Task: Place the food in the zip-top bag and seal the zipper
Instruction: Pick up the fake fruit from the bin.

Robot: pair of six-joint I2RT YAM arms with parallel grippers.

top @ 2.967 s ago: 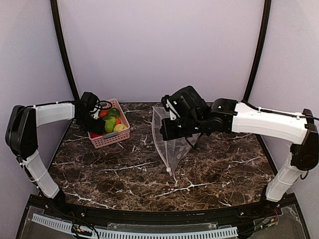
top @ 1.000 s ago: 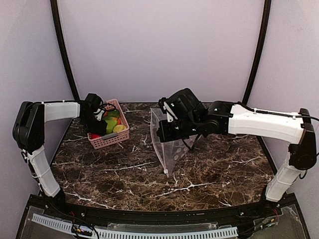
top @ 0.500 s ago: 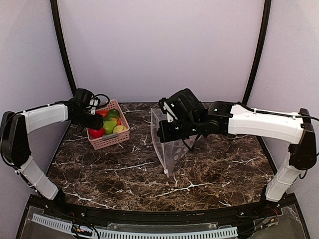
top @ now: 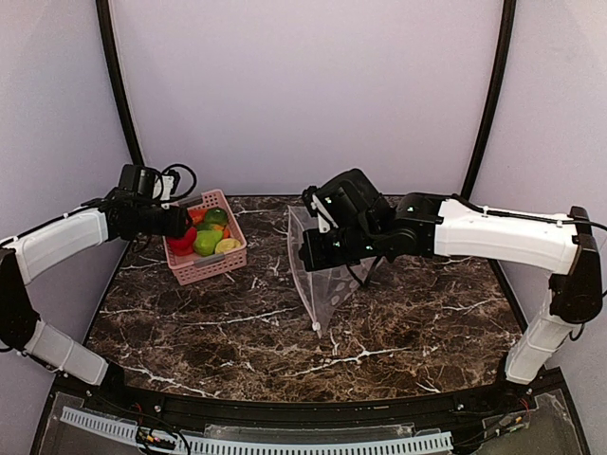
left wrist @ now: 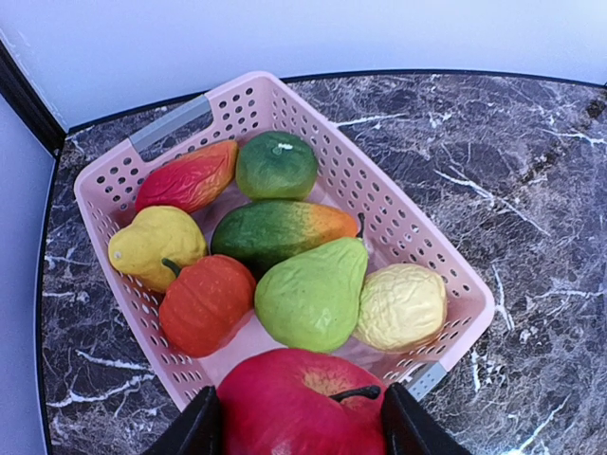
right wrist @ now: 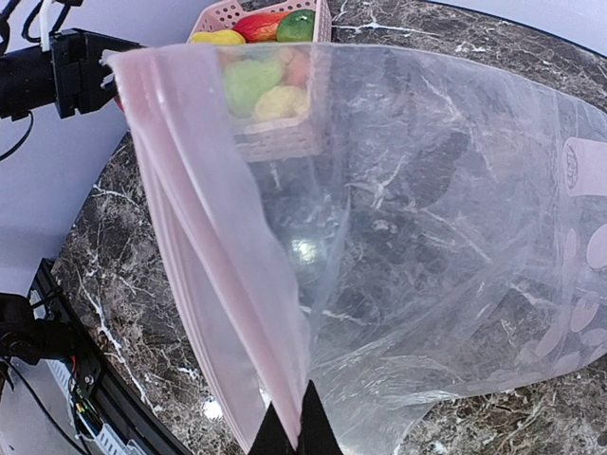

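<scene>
Done: none of the food shows inside the zip-top bag (top: 321, 277); only the first piece is up.
Left hand (left wrist: 302, 422): clamped on a red apple (left wrist: 302, 403), fingers (left wrist: 197, 428) on either side of it, held above the near end of the pink basket (left wrist: 285, 95).
Right hand (right wrist: 289, 431): pinched together on the bag's pink edge, just by the zipper (right wrist: 218, 256), holding the bag upright off the worktop (top: 237, 332).
Left to do: carry the apple over, then seven more pieces, then seal the zipper.
Food in basket: green pear (left wrist: 313, 296), yellow lemon (left wrist: 401, 305), orange tomato-like piece (left wrist: 204, 303), yellow pear (left wrist: 156, 246), and three more behind.
Places: the basket sits at 10 o'clock on the worktop; the bag stands near the centre, at 3 o'clock from the basket.
Bag mouth: the pink edge faces 9 o'clock, toward the basket; how wide it gapes I cannot tell.
Edges: the basket is close to the worktop's left edge and the black post.
Open room: bare marble lies between basket and bag, so the crossing looks unobstructed.
</scene>
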